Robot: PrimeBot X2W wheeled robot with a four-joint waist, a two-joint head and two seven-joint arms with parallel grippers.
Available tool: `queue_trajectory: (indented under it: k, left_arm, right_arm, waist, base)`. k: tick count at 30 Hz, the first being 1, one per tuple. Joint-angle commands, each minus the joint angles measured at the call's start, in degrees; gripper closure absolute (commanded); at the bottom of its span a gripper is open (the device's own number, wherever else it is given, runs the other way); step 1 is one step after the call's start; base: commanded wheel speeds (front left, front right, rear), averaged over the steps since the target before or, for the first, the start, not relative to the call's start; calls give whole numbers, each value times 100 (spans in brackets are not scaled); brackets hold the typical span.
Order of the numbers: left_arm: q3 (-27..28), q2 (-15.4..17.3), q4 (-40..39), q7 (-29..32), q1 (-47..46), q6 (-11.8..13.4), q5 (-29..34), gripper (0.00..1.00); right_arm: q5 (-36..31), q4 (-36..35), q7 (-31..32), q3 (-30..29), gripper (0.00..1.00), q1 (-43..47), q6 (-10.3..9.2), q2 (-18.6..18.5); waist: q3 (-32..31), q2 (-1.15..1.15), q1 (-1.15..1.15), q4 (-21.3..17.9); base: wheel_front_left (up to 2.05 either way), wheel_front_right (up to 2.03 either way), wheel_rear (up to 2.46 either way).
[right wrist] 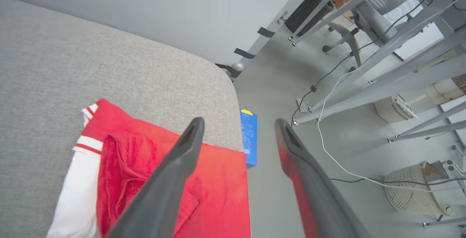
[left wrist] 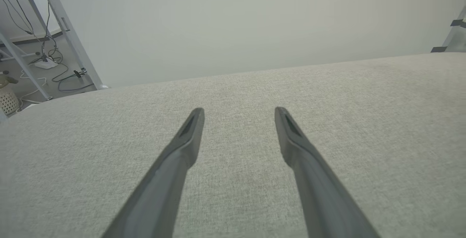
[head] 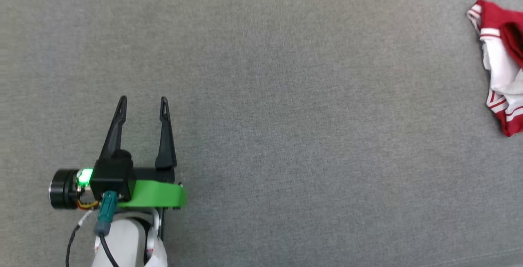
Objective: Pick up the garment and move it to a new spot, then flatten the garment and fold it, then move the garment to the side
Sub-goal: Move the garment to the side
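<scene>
Starting nearest, the left gripper is logged at 7 o'clock of the head view. Its fingers are spread wide and aimed at 12, with nothing between them. In its own wrist view the same spread pair is seen over the bare grey surface, with no cloth near.

The garment is found at roughly 2 o'clock from that gripper, well apart, at the right edge of the head view and cut by the frame. It is folded and fairly flat. The part in view runs 12 to 6, with a white sleeve and red-white striped trim showing.

In the right wrist view the right gripper is also seen spread, nothing pinched. The garment lies below it toward 7 o'clock, passing under one finger, while the other finger hangs out over the floor. The red cloth reaches the rounded corner of the surface; whether it overhangs cannot be told.

The right arm is judged far nearer, so any regrasp would be a short drop toward 8 o'clock. The left would need a long reach across.

No lettering or number is exposed on the garment. Past the edge, at 12 o'clock, a blue box with a yellow tag is noted on the floor. Its print is too small to read.
</scene>
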Motion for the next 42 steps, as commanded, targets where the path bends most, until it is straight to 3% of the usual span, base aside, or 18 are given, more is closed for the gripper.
queue_trajectory:
  k: [1, 6, 13, 19, 29, 34, 42]
  left_arm:
    - [35, -25, 29, -33, 141, 48, -24, 0]
    - [53, -57, 76, -33, 408, 75, -56, 0]
    - [36, -118, 105, -33, 683, 114, -91, 0]
    - [-9, -162, 127, -33, 839, 127, -110, 0]
    - [84, -185, 374, -33, 956, 81, -248, 0]
    - [130, -183, 503, -33, 1044, 19, -284, 0]
    - [130, -205, 662, -33, 1178, -79, -323, 0]
  right_arm:
    - [-108, -181, -145, -12, 0, 180, -4, 129]
    - [-386, -724, -787, -347, 0, 493, -4, 542]
    - [-1000, -1468, -1597, -940, 0, 1194, -4, 1482]
    - [-1294, -2365, -1835, -1424, 0, 2049, -4, 2532]
    - [-1418, -3046, -1869, -1791, 0, 3620, -4, 3796]
    - [-1469, -3193, -1869, -1917, 0, 4334, -4, 4174]
    - [-1577, -3408, -1870, -2171, 0, 5094, -4, 4403]
  waist:
    - [-539, 0, 0, 141]
    - [-942, 0, 0, 273]
    - [-1399, 0, 0, 547]
    - [-1664, 0, 0, 763]
    - [-1997, 0, 0, 1010]
    - [-2158, 0, 0, 1059]
    - [-2354, 0, 0, 1092]
  base:
    - [0, 0, 0]
    - [0, 0, 0]
    - [0, 0, 0]
    - [0, 0, 0]
    - [0, 0, 0]
    - [0, 0, 0]
    - [0, 0, 0]
